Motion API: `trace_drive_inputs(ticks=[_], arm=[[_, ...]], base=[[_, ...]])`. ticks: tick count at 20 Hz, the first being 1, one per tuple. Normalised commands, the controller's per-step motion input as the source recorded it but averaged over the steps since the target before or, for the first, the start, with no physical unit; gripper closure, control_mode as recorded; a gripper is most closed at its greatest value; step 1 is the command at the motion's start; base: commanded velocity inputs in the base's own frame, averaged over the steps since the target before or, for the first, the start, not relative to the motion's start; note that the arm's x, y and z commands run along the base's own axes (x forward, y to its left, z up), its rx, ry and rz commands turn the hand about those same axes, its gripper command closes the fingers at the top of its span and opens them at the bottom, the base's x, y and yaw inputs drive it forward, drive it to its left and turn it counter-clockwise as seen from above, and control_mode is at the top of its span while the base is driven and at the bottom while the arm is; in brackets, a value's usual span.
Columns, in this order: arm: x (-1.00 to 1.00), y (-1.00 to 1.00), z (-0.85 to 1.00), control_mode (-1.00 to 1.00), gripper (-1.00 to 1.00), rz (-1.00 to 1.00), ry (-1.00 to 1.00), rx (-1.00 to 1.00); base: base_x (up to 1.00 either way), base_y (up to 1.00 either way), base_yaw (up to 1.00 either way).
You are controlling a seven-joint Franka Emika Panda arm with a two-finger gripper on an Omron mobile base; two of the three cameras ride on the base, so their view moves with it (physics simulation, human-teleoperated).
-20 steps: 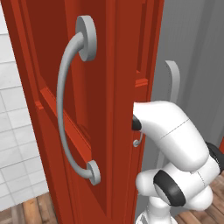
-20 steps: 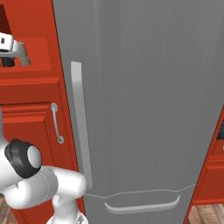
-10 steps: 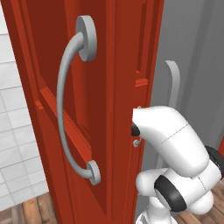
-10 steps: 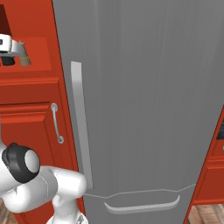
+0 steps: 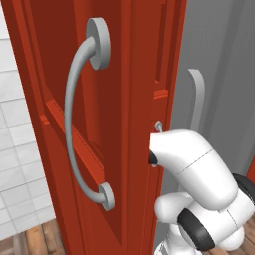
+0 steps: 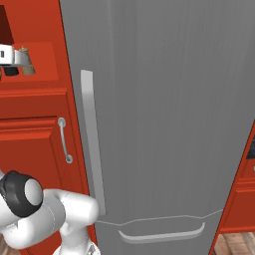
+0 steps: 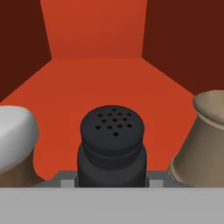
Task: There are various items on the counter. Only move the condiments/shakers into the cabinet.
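— What's inside the cabinet [image 5: 134,99]?

— Its red shelf [image 7: 96,83] carries three small things, all standing upright in the hand view. A dark shaker [image 7: 112,144] with a holed top stands at bottom centre. A brown shaker with white ball top [image 7: 13,135] is at the left edge, and a tan mill-shaped shaker [image 7: 205,140] at the right edge. All three stand apart from each other, and the rest of the shelf behind them runs back to the orange-red rear wall.

— And the gripper [image 7: 112,183]?

— Its jaws are partly closed with the dark shaker between them. Small grey bits of the fingers lie against both sides of the shaker's body, so it looks gripped. Whether its base rests on the shelf, I cannot tell. In the upper left of the right base view, the tan shaker stands on the shelf just beside the white hand.

— Anything else around?

— In the left base view the open door's long curved handle [image 5: 74,124] fills the left half. The white arm [image 5: 194,164] reaches past the door's edge at lower right. A grey fridge [image 6: 164,99] stands to the right of the cabinet.

— Any change from a second ago?

— Hardly any. The arm's white link has crept slightly in the left base view, and the hand has moved down a little.
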Motion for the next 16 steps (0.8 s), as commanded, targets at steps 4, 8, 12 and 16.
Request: trace_drive_inputs(ticks=[4, 8, 12, 16], arm=[[0.02, 0.00, 0.00, -1.00, -1.00, 0.00, 0.00, 0.00], [0.00, 0.00, 0.00, -1.00, -1.00, 0.00, 0.00, 0.00], [0.00, 0.00, 0.00, -1.00, -1.00, 0.00, 0.00, 0.00], [-0.10, 0.00, 0.00, -1.00, -1.00, 0.00, 0.00, 0.00]], base=[[0.00, 0.00, 0.00], [0.00, 0.00, 0.00], [0.00, 0.00, 0.00], [0.00, 0.00, 0.00]])
